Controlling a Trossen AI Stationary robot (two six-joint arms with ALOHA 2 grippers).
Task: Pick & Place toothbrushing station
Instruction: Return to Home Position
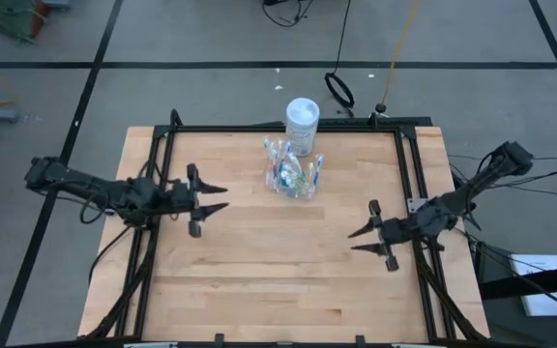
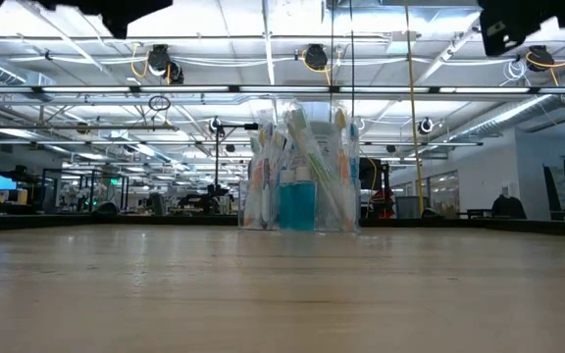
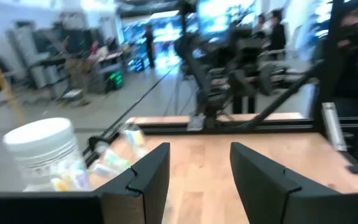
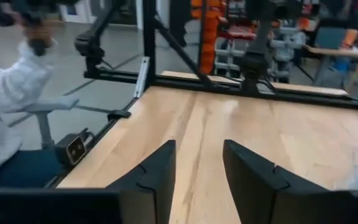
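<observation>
Wooden worktop [image 1: 278,290] carries the clear toothbrushing station [image 1: 293,174], stuffed with toothbrushes [image 2: 307,157], near its far edge, just beside a white-capped container [image 1: 303,121]. Well apart from it, the left hand [image 1: 224,197] and the right hand [image 1: 352,242] hover partly open on either side, holding nothing.

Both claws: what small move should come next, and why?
Probably just draw both arms back to rest. The left claw and right claw are open, empty and apart from the holder, which stands upright with brushes in it.

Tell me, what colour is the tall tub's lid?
The lid is white; the high view shows it best.
</observation>
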